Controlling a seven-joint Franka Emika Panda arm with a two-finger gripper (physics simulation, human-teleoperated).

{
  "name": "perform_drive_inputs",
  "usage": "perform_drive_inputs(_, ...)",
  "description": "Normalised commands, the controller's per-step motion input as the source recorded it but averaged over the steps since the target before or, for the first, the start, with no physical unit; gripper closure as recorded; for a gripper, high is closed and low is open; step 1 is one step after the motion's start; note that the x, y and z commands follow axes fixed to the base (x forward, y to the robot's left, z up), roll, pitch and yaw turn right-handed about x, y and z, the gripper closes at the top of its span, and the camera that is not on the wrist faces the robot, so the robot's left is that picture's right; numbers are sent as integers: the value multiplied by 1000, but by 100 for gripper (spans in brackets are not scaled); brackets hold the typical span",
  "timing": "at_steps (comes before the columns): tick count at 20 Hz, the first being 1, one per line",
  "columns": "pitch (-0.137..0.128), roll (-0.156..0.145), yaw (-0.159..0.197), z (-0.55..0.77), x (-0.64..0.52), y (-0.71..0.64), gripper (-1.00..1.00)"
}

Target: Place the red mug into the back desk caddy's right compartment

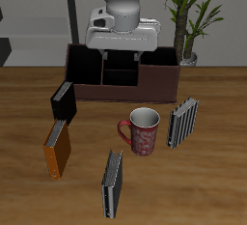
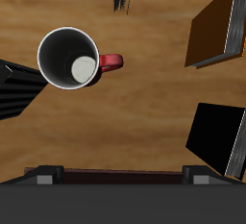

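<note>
One red mug (image 1: 143,130) is the thing to move, and it stands upright on the wooden surface (image 1: 207,185) in the middle of the exterior frame, mouth up, apart from everything around it. The wrist view looks straight down into its white inside (image 2: 69,59), with the red loop handle (image 2: 111,62) sticking out sideways. Upright and unobstructed, it should be easy to take from above by the rim or the handle.

The hand (image 1: 121,36) hangs in the upper middle of the exterior frame, over the back desk caddy (image 1: 116,94) rather than over the mug. In the wrist view its two fingertips (image 2: 38,177) sit wide apart with nothing between them (image 2: 118,180), so it is released and empty. I judge that the grasp has not begun and the hand must first come forward and down.

The right compartment (image 1: 157,74) is the caddy's wide brown-walled end cell, just behind the mug in the frame; it looks roomy enough for the mug.

Four books ring the mug: a striped book (image 1: 183,121) upright nearest it, a black book (image 1: 62,98), an orange book (image 1: 56,150) and a dark book (image 1: 113,183) in the lower part of the frame. The striped one is the likeliest to be knocked on the lift. A potted plant (image 1: 193,16) stands behind the caddy.
</note>
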Motion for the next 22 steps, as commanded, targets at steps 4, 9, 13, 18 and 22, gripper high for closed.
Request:
perform_drive_inputs(4, -9, -32, -47, -21, 176, 204, -100)
perform_drive_inputs(9, -4, -25, -52, -65, 254, 342, -100)
perform_drive_inputs(13, -12, -35, -26, -55, 232, 263, -100)
perform_drive_inputs(18, -2, -1, -44, -63, 288, 296, -100)
perform_drive_inputs(22, -73, 59, 115, -115, 236, 424, -100)
